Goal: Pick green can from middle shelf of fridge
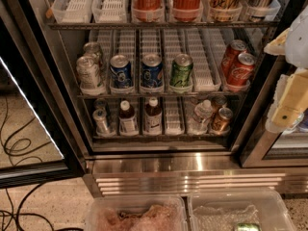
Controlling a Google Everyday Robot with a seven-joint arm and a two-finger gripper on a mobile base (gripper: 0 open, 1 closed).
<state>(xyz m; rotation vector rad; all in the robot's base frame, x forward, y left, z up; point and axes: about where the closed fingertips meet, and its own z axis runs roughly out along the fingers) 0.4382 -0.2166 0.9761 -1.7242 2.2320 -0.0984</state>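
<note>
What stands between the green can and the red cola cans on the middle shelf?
Camera view: only bare white lane trays. The claw hangs farther right, outside the shelves.

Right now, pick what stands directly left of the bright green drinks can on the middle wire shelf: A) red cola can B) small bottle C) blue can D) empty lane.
C: a blue can sits in the lane just left of the green can on the middle shelf; the gripper is at the right edge, away from that shelf.
</note>
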